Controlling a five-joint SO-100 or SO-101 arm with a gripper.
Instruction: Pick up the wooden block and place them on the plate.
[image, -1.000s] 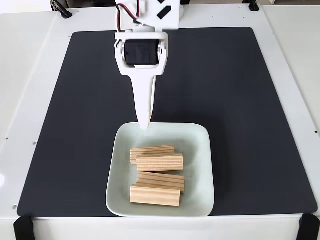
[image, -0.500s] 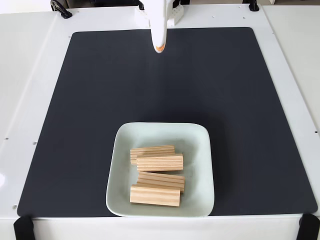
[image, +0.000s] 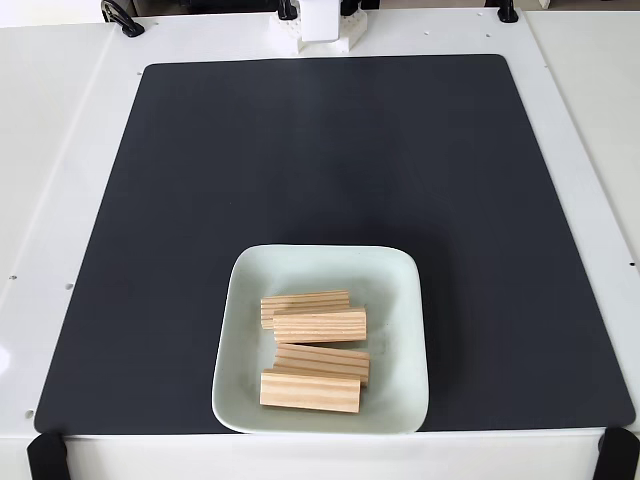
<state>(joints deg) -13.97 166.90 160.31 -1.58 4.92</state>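
On the plate (image: 400, 290), four wooden blocks (image: 319, 326) side by side; end effector state impossible to tell.

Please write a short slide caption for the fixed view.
Four wooden blocks lie side by side on the mint-white plate, which sits on a black mat.

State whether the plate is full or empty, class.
Full: four wooden blocks lie flat inside the plate, side by side, none left on the black mat.
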